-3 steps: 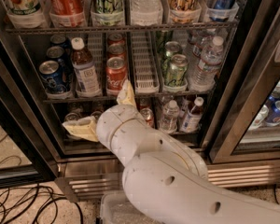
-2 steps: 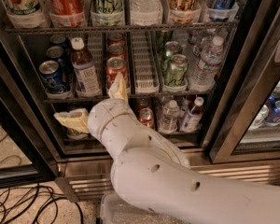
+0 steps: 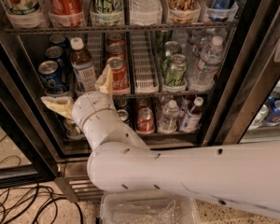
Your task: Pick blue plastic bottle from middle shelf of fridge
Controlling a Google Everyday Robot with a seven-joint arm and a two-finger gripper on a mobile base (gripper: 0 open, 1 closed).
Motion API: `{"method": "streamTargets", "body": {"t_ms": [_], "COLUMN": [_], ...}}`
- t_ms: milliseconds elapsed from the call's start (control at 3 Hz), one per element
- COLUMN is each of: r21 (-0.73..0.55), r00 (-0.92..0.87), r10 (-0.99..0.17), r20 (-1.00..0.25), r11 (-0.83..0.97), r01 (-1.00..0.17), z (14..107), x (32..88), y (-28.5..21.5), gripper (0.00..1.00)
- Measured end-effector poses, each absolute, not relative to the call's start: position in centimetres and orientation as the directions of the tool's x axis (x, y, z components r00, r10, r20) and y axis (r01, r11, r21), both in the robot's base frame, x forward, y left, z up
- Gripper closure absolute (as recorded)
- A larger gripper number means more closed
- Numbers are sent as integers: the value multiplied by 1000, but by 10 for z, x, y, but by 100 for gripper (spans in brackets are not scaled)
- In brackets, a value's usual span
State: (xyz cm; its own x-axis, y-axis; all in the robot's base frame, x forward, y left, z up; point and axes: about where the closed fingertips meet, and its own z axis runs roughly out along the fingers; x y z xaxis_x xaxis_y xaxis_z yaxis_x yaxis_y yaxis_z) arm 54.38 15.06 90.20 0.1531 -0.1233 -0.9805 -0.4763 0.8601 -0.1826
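Note:
The blue plastic bottle [image 3: 82, 66] has a white cap, dark liquid and a blue-and-white label. It stands upright at the front left of the middle shelf [image 3: 144, 91], between blue cans [image 3: 51, 76] and red cans [image 3: 118, 73]. My gripper [image 3: 80, 94] is just in front of and below the bottle's base. It is open, with one yellowish finger [image 3: 105, 80] up at the bottle's right and the other [image 3: 57, 106] out to the lower left. It holds nothing. The fridge [image 3: 233, 92] stands open, black-framed.
Green cans [image 3: 175, 70] and a clear water bottle [image 3: 205, 64] fill the shelf's right lanes. An empty white lane tray [image 3: 143, 64] sits in the middle. Soda cans and a clear bottle [image 3: 65, 1] stand on the rack above and small bottles [image 3: 169, 116] below. Cables [image 3: 18, 204] lie on the floor.
My gripper and arm have moved left, from in front of the red cans to in front of the blue plastic bottle. The fingers stay spread. Nothing on the shelf has moved.

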Motion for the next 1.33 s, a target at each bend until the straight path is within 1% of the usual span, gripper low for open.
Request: {"method": "streamTargets", "body": {"t_ms": [333, 1000, 1333], "r21": [-172, -149, -97], "r00": [193, 173, 117], "r10": [-98, -82, -55], "r20": [-976, -982, -992], "r11": [893, 896, 914], "r01": [-417, -418, -394], "z": [915, 908, 893], "x": [551, 553, 557], "y": [136, 141, 152], "gripper": [0, 0, 0]}}
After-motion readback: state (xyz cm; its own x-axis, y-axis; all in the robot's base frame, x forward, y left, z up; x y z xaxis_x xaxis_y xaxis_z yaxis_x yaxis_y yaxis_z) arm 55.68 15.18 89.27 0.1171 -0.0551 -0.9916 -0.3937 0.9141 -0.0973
